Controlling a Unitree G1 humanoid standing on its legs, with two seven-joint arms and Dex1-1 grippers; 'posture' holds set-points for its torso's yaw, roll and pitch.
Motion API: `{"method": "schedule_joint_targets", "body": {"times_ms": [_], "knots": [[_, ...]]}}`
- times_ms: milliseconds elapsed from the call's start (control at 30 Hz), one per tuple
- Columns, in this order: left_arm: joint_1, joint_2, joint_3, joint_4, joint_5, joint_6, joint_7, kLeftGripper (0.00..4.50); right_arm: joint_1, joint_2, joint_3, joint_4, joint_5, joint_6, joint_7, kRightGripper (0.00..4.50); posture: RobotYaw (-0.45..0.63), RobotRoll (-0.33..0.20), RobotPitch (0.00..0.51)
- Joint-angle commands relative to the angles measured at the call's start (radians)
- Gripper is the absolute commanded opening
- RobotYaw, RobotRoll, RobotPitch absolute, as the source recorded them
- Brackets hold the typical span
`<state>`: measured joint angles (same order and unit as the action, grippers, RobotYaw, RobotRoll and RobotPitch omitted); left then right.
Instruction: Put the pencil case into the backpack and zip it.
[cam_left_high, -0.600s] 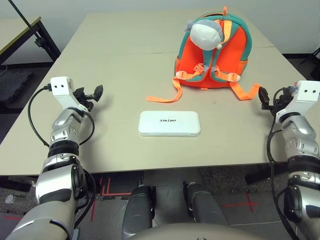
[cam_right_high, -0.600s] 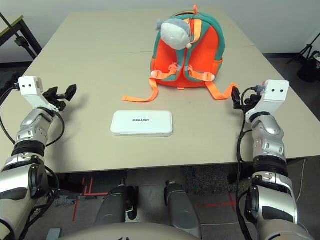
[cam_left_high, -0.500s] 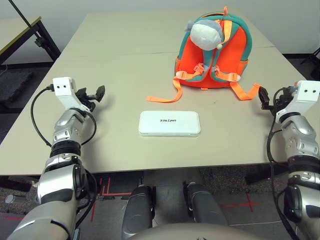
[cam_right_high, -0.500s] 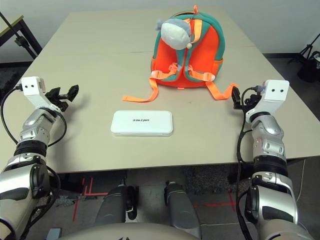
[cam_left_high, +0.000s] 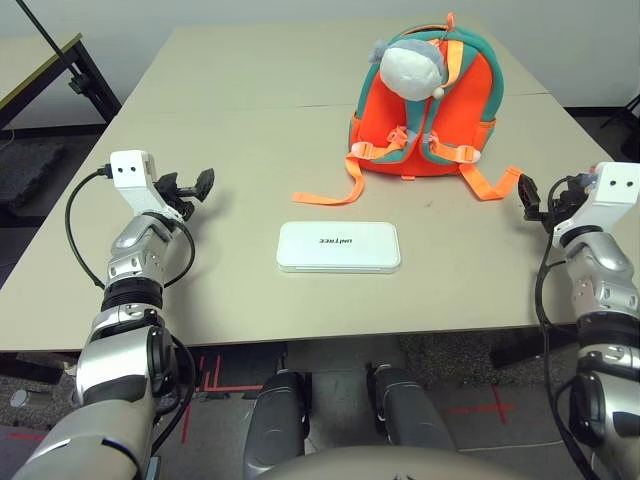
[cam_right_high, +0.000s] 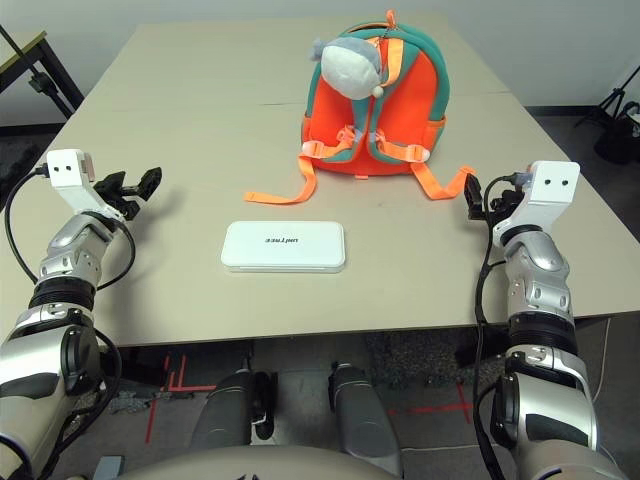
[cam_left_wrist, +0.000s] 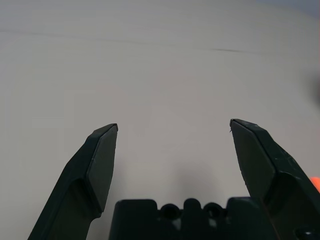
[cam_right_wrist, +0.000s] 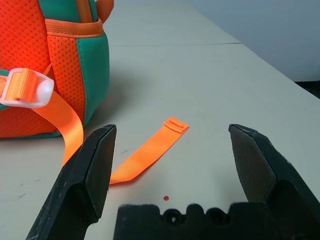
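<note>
Lying flat near the middle of the beige table (cam_left_high: 230, 110) is one flat white rounded-corner rectangular pencil case (cam_left_high: 339, 246) with small dark lettering on its top. One small orange backpack (cam_left_high: 425, 110) with teal trim rests farther back and a little to the right, straps side facing the robot, with one grey-white plush toy (cam_left_high: 408, 66) on its upper part. Two orange webbing straps trail from it onto the table: one strap end (cam_left_high: 330, 192) reaches toward the pencil case, the other (cam_right_wrist: 150, 150) runs out to the right.

Two grippers hover over the table, one on each side. The left gripper (cam_left_high: 203, 183) has its black fingers (cam_left_wrist: 102, 160) spread wide with nothing between them; it is well left of the pencil case and slightly farther back. The right gripper (cam_left_high: 528, 196) is likewise spread wide and holds nothing, near the right strap end and beside the backpack's near right corner, well right of the pencil case. The case lies between the two grippers, apart from both.
</note>
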<state>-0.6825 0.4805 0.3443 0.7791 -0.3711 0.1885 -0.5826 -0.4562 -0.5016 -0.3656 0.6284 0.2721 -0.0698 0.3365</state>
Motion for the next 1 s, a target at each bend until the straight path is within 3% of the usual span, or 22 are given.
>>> {"method": "schedule_joint_targets", "body": {"times_ms": [33,233,467,800,1000], "knots": [[0.036,0.014,-0.034,-0.191,-0.111,0.34,-0.079,4.5,-0.004,-0.011,-0.004,0.009,0.0,0.002,0.006,4.45,-0.12,0.0,0.114],[0.076,0.052,0.001,-0.456,-0.282,0.776,-0.061,4.5,-0.019,-0.008,0.013,0.02,-0.011,0.0,0.019,4.45,-0.11,0.0,0.123],[0.078,0.078,0.063,-0.494,-0.406,1.169,-0.019,4.5,-0.02,-0.016,0.05,0.008,-0.04,0.006,0.057,4.45,-0.11,0.0,0.128],[0.106,0.03,0.096,-0.433,-0.421,1.345,0.004,4.5,0.016,-0.028,0.098,-0.069,-0.078,0.006,0.094,4.45,-0.14,0.0,0.124],[0.087,0.005,0.096,-0.342,-0.391,1.329,0.01,4.5,0.041,-0.031,0.113,-0.119,-0.092,0.028,0.107,4.45,-0.15,0.0,0.123]]}}
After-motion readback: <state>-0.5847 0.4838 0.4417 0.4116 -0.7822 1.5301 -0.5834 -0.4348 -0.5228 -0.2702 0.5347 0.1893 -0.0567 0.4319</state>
